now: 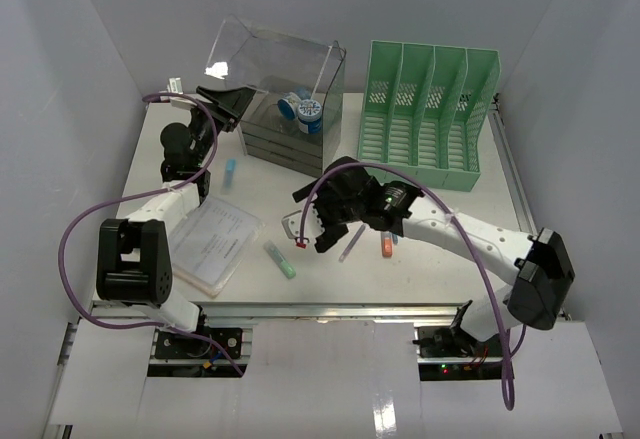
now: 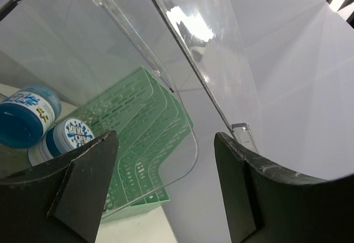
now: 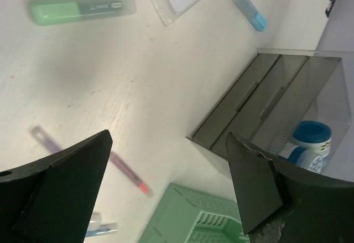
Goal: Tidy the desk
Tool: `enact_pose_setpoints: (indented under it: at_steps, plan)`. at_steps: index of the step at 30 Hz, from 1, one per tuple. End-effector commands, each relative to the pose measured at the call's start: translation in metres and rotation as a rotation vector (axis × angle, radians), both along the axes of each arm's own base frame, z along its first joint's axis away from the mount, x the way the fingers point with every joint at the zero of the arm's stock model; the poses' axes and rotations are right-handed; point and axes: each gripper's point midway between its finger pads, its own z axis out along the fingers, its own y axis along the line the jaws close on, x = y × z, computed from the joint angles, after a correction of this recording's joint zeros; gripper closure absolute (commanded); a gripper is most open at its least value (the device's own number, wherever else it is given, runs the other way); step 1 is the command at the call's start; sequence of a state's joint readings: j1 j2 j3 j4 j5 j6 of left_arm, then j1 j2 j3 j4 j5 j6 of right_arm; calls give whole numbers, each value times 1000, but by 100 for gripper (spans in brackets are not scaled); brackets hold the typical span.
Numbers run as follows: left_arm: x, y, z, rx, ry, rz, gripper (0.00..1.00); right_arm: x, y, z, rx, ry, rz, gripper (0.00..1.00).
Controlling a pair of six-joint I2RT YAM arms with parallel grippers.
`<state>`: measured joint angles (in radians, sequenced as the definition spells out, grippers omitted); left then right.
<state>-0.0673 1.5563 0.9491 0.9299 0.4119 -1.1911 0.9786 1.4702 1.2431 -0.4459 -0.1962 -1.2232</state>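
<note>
Desk (image 1: 420, 279): flat white tabletop filling the middle of the top view, aluminium rail along its lower edge.

Count on it:
- one green file rack (image 1: 430, 109), upper right
- one clear drawer box (image 1: 285, 94), upper centre, two blue tubs (image 1: 303, 109) inside
- one clear document case (image 1: 212, 242), lower left
- one green highlighter (image 1: 279, 259)
- one blue-capped marker (image 1: 230, 172)
- one purple pen (image 1: 351, 244)
- one orange marker (image 1: 386, 245)

My left gripper (image 1: 225, 99) sits by the box's clear lid, upper left, fingers spread with nothing between them. I can't tell if it touches the lid. My right gripper (image 1: 318, 231) hangs mid-frame over the desk, fingers spread, empty.
</note>
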Motion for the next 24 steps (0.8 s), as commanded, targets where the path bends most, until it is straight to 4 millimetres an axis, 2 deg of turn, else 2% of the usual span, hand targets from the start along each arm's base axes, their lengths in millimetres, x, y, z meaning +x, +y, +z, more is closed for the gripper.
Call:
enact_pose_setpoints:
  at_steps: [1, 4, 7, 10, 12, 16, 24]
  plan:
    - [-13, 9, 16, -2, -33, 44, 19, -28, -26, 4, 46, 141, 9, 10]
    - [-13, 10, 10, -1, -8, 52, 19, -24, -44, 3, 75, 182, -34, 10]
    - [-14, 12, 1, 1, 23, 62, 19, -19, -60, 10, 133, 234, -78, 10]
    - [-16, 13, -12, 0, 59, 72, 18, -5, -80, 20, 194, 278, -158, 10]
    - [-17, 14, -20, 3, 76, 76, 19, -4, -87, 19, 220, 320, -183, 10]
    - [-17, 15, -46, 16, 166, 83, 18, 4, -104, 12, 264, 376, -256, 10]
    - [-21, 16, -121, 33, 451, 83, 21, 14, -119, 3, 326, 465, -349, 10]
